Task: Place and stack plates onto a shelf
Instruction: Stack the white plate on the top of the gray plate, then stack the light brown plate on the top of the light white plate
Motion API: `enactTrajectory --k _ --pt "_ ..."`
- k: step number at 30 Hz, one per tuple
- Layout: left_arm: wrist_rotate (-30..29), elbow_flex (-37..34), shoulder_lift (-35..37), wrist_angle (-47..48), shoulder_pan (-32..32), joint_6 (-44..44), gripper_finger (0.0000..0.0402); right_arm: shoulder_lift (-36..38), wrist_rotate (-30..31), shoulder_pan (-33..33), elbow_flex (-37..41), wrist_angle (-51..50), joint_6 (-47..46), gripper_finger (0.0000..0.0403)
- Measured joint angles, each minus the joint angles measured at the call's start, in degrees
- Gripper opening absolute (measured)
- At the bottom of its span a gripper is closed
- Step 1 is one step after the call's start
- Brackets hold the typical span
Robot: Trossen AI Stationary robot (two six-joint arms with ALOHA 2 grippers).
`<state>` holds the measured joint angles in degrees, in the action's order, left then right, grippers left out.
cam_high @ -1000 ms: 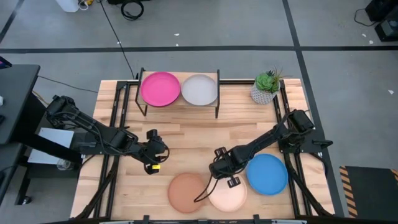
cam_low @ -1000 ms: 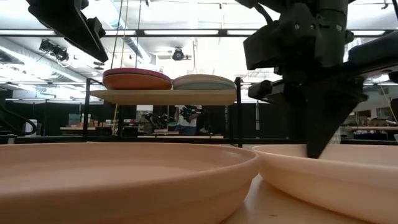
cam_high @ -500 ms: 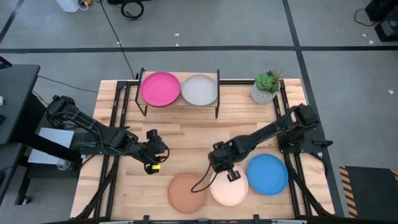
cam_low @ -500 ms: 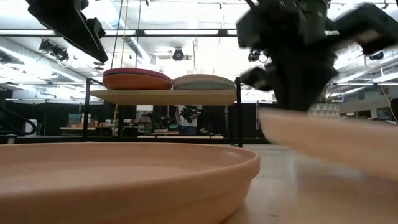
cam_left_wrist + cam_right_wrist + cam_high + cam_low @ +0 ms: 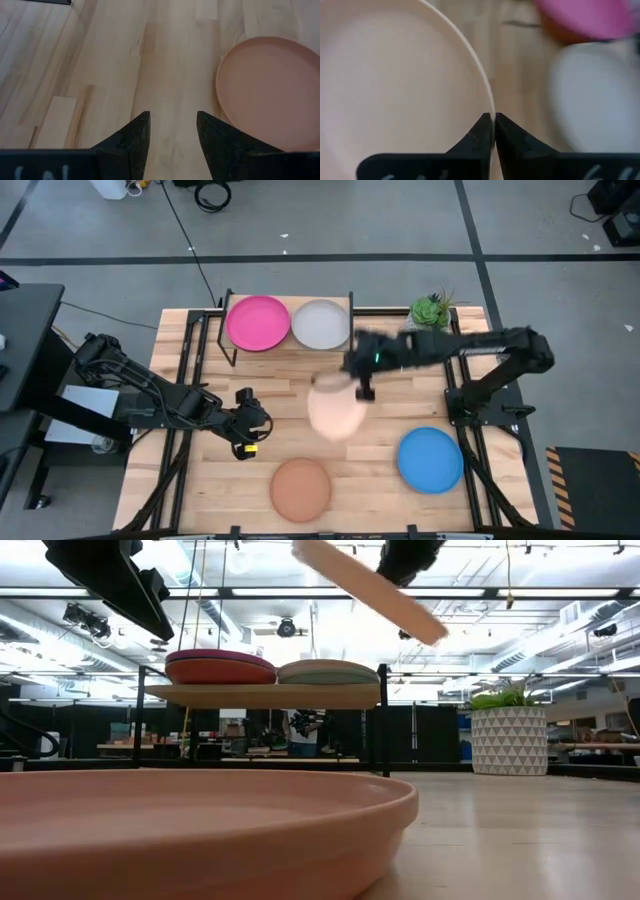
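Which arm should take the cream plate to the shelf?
Right. Its gripper already pinches the cream plate by the rim, lifted near the shelf. Left gripper is empty, low over the table.

Between the right gripper's (image 5: 490, 131) black fingers sits a cream plate (image 5: 395, 85); beyond them, magenta plate (image 5: 590, 17) and grey plate (image 5: 595, 95).

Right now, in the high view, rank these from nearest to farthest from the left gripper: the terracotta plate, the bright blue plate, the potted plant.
Measured from the left gripper, waiting at the table's left side:
1. terracotta plate, at the front edge, just to the gripper's right.
2. bright blue plate, front right.
3. potted plant, back right corner, a little farther than the blue plate.
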<state>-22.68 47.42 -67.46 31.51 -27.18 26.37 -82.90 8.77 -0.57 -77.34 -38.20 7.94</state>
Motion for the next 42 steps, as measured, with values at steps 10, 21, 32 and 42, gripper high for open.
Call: enactTrajectory --k 10,21,32,42 --pt "0.0 0.0 0.0 0.0 0.0 0.0 0.0169 -3.3 -10.4 -21.7 -12.5 0.0 0.8 0.002" --pt "0.0 0.0 0.0 0.2 -0.1 0.0 0.0169 -18.8 -25.2 -35.8 -24.5 -1.7 -0.5 0.002" --pt "0.0 -0.1 0.0 0.3 -0.1 0.0 0.0169 -24.8 -26.7 -40.0 -25.7 -5.9 -0.1 0.0073" --pt "0.0 -0.1 0.0 0.2 -0.1 0.0 0.0169 -19.1 -26.8 -38.8 -25.7 -4.8 1.1 0.0117"
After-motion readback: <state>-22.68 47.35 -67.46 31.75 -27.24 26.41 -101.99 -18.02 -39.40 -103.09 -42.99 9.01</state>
